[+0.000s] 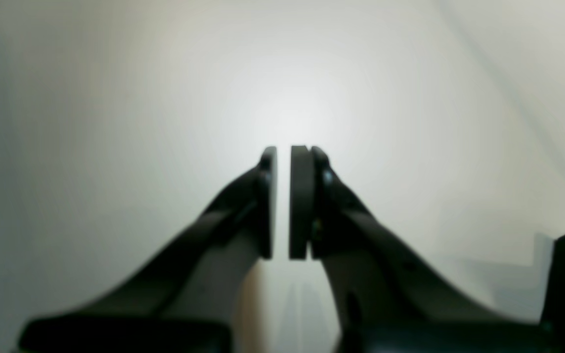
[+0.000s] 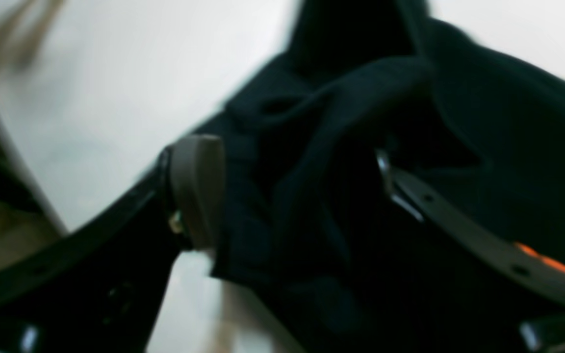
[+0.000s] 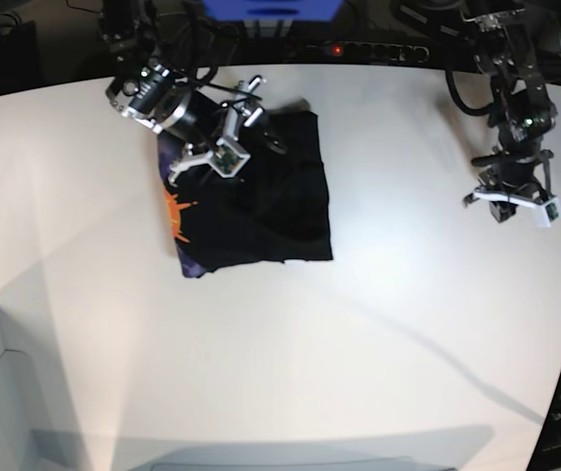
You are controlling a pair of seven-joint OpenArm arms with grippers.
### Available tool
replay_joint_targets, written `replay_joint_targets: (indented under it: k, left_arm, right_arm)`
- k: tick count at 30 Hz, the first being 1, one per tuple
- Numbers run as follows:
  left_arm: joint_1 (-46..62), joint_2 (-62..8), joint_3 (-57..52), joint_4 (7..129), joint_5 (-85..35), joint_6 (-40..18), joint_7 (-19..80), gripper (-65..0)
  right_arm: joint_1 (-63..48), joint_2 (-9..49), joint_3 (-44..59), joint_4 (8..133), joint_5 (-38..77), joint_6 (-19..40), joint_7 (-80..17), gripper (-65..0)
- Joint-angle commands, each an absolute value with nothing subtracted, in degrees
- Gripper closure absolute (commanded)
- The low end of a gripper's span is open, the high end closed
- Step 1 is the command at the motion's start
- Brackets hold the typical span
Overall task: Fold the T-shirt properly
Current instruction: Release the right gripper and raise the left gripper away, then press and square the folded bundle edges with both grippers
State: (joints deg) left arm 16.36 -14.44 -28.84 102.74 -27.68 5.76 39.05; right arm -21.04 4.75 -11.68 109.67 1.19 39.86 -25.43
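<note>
One T-shirt (image 3: 261, 206), soft black cloth folded into a rough square, lies at about eleven o'clock on my smooth white table (image 3: 359, 334), an orange print showing at its nine o'clock edge. My right gripper (image 2: 292, 191) stands spread wide, bunched dark folds between its two flat pads. My left gripper (image 1: 283, 203) is nearly clenched on nothing, at two o'clock, well apart

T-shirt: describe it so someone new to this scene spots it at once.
On the white table, look at the far side, under the right gripper. The T-shirt is a black folded square of cloth, the only dark item there, with an orange print along one edge.
</note>
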Motion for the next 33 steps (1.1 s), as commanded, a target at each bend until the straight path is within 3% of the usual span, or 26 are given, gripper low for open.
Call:
replay_joint_targets:
  k: [1,11,18,30,33]
  left_arm:
    - [16.0,-15.2,-29.3,103.6,-27.8,5.3,37.9,-4.9]
    - [16.2,-15.2,-31.7,103.6,-27.8,5.3,37.9,-4.9]
    - [16.1,-15.2,-33.7,103.6,-27.8,5.3,37.9,-4.9]
    - [16.7,-13.8,-33.7,103.9,-31.1,5.3,38.0,-5.0]
    - [18.5,-13.5,-33.7,103.9,-35.8,5.4,38.0,-11.8]
  right_arm:
    - [-20.7,5.4,-12.8,111.8,2.2,40.0,-23.6,-38.5]
    - [-20.1,14.8,-20.9,113.9,2.2,40.0,-23.8,-38.5]
    - [-19.3,15.5,-19.9,115.8,2.1,40.0,-23.6,-38.5]
    - [-8.0,5.1,-7.8,106.9,2.2,40.0,-24.2,-38.5]
    - [-4.3,2.3,-5.7,100.3,2.1,40.0,-24.2,-38.5]
